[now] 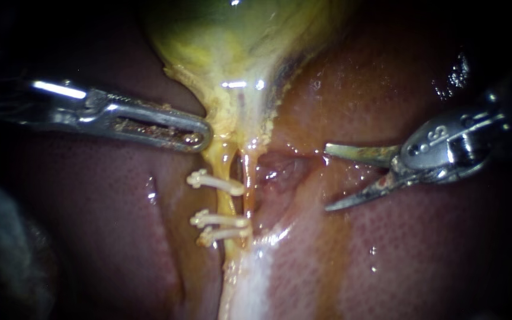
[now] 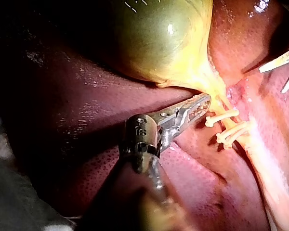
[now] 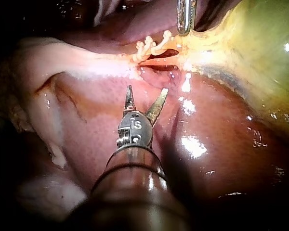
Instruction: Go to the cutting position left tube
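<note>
Endoscope view: left tube?
Clipped, past the right tube; my right instrument gapes empty.
Left wrist view?
My left instrument clamps the gallbladder neck.
Right wrist view: risk?
Open blades could nick the nearer tube.

Gallbladder glistening yellow-green, tapering to a pale, wet neck. Dark red liver spreads on either side of the gallbladder. A whitish band of tissue trails away from the gallbladder's neck.
</note>
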`<state>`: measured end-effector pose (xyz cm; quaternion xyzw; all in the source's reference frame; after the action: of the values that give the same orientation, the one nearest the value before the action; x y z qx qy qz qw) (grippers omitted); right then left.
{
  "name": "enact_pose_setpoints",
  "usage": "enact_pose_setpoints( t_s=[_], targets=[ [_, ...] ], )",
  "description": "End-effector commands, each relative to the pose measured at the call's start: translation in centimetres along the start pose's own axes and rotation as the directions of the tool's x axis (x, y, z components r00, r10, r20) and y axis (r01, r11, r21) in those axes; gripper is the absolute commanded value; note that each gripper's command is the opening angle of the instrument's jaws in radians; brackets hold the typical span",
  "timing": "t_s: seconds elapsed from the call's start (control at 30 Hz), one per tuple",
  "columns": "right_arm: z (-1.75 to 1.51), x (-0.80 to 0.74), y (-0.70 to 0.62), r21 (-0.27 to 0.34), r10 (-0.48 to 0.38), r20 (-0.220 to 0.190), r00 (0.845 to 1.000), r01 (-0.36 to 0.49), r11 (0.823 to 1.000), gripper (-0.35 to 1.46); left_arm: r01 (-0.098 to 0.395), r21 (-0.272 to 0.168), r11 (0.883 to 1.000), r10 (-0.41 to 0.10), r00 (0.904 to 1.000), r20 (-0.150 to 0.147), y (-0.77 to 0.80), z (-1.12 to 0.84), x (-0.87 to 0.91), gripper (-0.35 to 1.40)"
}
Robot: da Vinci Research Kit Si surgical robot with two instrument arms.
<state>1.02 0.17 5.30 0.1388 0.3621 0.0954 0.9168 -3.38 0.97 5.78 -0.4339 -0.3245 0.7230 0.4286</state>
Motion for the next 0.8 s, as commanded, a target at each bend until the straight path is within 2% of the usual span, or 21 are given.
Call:
enact_pose_setpoints(
  t_s=[0.03, 0.13, 0.23, 0.43, 0.5, 0.57, 0.67, 0.8],
  targets=[
    [0.00, 0.00, 0.00, 0.001, 0.000, 0.000, 1.000, 0.000, 1.000, 1.43, 0.000, -0.001, 1.000, 0.000, 1.0000, 0.000, 0.00, -0.01, 0.00, -0.35],
    [0.00, 0.00, 0.00, 0.004, 0.000, 0.000, 1.000, 0.000, 1.000, 1.43, 0.002, -0.004, 1.000, -0.002, 1.0000, 0.002, 0.03, -0.07, 0.03, -0.35],
    [0.00, 0.00, 0.00, 0.010, 0.000, 0.000, 1.000, 0.000, 1.000, 1.43, 0.009, -0.013, 1.000, -0.009, 0.9999, 0.007, 0.11, -0.23, 0.13, -0.35],
    [0.04, 0.04, 0.00, 0.056, 0.002, 0.001, 1.000, -0.002, 0.998, 1.45, 0.028, -0.002, 1.000, -0.028, 0.9996, -0.007, 0.27, -0.51, 0.28, -0.35],
    [0.08, 0.09, -0.01, 0.083, 0.006, -0.018, 1.000, -0.005, 0.997, 1.45, 0.023, 0.000, 1.000, -0.023, 0.9997, -0.009, 0.29, -0.53, 0.27, -0.35],
    [0.14, 0.16, -0.04, 0.108, 0.016, -0.068, 0.998, -0.008, 0.994, 1.45, 0.023, 0.000, 1.000, -0.023, 0.9997, -0.009, 0.30, -0.54, 0.26, -0.35],
    [0.27, 0.28, -0.11, 0.170, 0.077, -0.106, 0.991, -0.058, 0.984, 1.45, 0.023, 0.000, 1.000, -0.023, 0.9997, -0.009, 0.30, -0.53, 0.26, -0.35],
    [0.49, 0.39, -0.22, 0.243, 0.114, -0.108, 0.988, -0.085, 0.966, 1.45, 0.023, 0.001, 1.000, -0.023, 0.9997, -0.009, 0.31, -0.53, 0.26, -0.35]
  ],
)
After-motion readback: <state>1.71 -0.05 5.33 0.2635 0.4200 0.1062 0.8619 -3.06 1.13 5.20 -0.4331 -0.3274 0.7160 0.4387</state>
